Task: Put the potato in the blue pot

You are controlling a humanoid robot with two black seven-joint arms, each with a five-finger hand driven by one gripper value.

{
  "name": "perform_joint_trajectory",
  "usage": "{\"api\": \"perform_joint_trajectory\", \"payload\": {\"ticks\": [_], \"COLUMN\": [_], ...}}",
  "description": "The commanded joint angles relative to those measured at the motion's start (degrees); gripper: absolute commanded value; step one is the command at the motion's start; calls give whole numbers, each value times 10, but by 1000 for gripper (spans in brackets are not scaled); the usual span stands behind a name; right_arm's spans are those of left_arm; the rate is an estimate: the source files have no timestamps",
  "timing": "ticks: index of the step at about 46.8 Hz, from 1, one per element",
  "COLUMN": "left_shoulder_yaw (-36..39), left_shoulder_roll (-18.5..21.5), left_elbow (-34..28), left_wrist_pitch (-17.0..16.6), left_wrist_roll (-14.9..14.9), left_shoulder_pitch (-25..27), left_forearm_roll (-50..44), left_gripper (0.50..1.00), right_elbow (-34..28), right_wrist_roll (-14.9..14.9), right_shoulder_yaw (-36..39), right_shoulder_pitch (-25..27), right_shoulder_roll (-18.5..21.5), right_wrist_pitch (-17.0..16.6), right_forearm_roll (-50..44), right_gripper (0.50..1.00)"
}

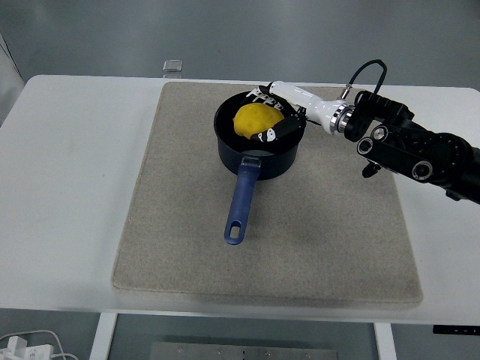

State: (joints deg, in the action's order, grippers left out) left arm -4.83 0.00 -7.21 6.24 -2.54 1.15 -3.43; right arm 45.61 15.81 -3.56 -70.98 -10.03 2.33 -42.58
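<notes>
Potato [256, 121]: yellow, down inside the blue pot [259, 157], below the rim, wrapped by the right hand [271, 118]. Fingers [262, 95] curled over the far side, thumb [271, 133] across the near side, so a closed grasp on the potato, not yet let go. Impossible to tell whether resting on the pot's bottom or hanging just above it.

Likely trouble from here:
- Letting go too high: a drop, a bounce, perhaps a roll against the wall beside the thumb.
- Opening inside so tight a space: fingers pressing the far wall, thumb pressing the near one, and the pot sliding on the grey mat [172, 225].
- Lifting out before a full release: potato dragged back up by a lingering fingertip, or tipped over the rim.
- Pulling back sideways toward the wrist instead of straight up: rim caught, pot tilted or spun, handle [240, 206] swinging below the hand.

Left hand nowhere in sight.
</notes>
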Motion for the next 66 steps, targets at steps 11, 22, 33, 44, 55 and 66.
{"api": "perform_joint_trajectory", "payload": {"ticks": [11, 22, 33, 44, 55, 66], "left_shoulder_yaw": [0, 0, 0, 0, 0, 0], "left_shoulder_roll": [0, 0, 0, 0, 0, 0], "left_elbow": [0, 0, 0, 0, 0, 0], "left_wrist_pitch": [0, 0, 0, 0, 0, 0], "left_wrist_roll": [0, 0, 0, 0, 1, 0], "left_shoulder_pitch": [0, 0, 0, 0, 0, 0], "left_forearm_roll": [1, 1, 0, 0, 0, 0], "left_gripper": [1000, 1000, 1000, 1000, 1000, 1000], "right_elbow": [0, 1, 0, 0, 1, 0], "right_wrist_roll": [0, 0, 0, 0, 0, -1], "right_shoulder_yaw": [4, 8, 9, 13, 56, 158], "right_shoulder_pitch": [4, 3, 2, 2, 4, 33], "right_shoulder_roll": [0, -1, -1, -3, -12, -53], "right_wrist_pitch": [0, 0, 1, 8, 27, 27], "right_forearm_roll": [3, 3, 2, 3, 5, 81], "right_gripper": [954, 954, 954, 954, 954, 954]}}
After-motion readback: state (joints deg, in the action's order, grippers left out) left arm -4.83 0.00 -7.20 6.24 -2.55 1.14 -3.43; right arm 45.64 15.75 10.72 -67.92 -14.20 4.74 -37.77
